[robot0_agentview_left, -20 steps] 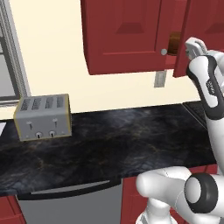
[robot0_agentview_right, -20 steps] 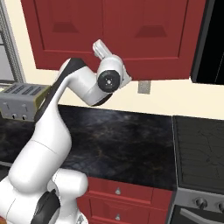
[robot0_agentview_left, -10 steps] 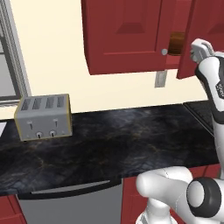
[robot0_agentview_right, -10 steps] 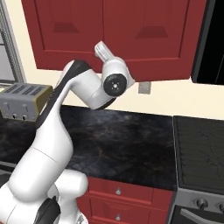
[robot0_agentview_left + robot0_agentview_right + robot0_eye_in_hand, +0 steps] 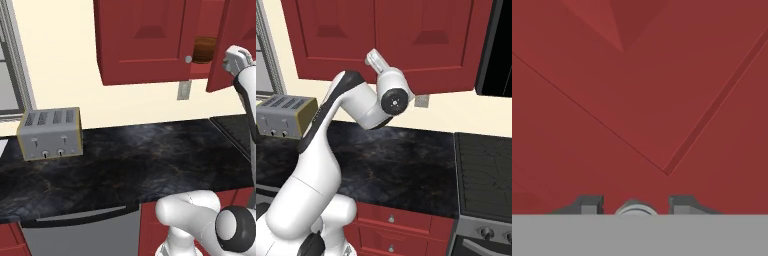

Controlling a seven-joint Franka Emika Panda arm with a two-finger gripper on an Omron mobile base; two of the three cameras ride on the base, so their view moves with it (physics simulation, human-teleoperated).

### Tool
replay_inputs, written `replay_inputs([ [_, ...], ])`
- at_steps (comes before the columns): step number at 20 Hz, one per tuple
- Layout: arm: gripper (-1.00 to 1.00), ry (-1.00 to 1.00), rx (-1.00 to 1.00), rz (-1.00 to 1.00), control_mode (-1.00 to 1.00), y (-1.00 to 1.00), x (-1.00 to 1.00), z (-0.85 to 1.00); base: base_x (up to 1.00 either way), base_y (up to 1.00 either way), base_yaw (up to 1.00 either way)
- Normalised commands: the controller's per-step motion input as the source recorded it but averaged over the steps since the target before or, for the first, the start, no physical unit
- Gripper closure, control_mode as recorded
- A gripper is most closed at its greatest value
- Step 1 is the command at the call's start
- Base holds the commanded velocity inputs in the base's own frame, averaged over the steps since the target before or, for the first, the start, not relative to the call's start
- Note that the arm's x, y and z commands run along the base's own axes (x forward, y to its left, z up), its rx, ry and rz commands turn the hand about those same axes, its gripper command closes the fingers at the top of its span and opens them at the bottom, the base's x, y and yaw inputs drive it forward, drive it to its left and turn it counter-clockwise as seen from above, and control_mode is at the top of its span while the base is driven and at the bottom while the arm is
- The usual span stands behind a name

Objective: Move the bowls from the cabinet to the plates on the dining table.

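My two-finger gripper (image 5: 632, 206) gripping small round silver knob (image 5: 635, 210) of dark red cabinet door (image 5: 637, 100) — risking slipping off, glossy brown bowl (image 5: 204, 49) waiting.

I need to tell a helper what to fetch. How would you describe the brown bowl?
Look at the red wall cabinet above the black counter. Its right door stands ajar, and in the gap sits the bowl, dark, glossy brown, unlike the red around it.

Behind the ajar raised-panel door (image 5: 227, 40) of the dark red wall cabinet (image 5: 142, 42): deep glossy dark brown wooden bowl (image 5: 203, 49), seen partly through the gap. End effector (image 5: 635, 206) cut by the hand view's lower edge; round silver knob (image 5: 636, 209) between its tips, contact unclear. Silver four-slot toaster (image 5: 283, 116) clipped left.
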Motion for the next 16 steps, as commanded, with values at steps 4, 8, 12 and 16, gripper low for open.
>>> replay_inputs([
  [4,1.00,0.00,0.00,0.04,-1.00,-0.61,-0.42,0.27,0.00,0.00,0.00],
  [8,1.00,0.00,0.00,0.04,-1.00,-0.64,-0.43,0.26,0.00,0.00,0.00],
  [12,1.00,0.00,0.00,0.03,-1.00,-0.65,-0.41,0.25,0.00,0.00,0.00],
  [16,1.00,0.00,0.00,0.03,-1.00,-0.64,-0.41,0.24,0.00,0.00,0.00],
])
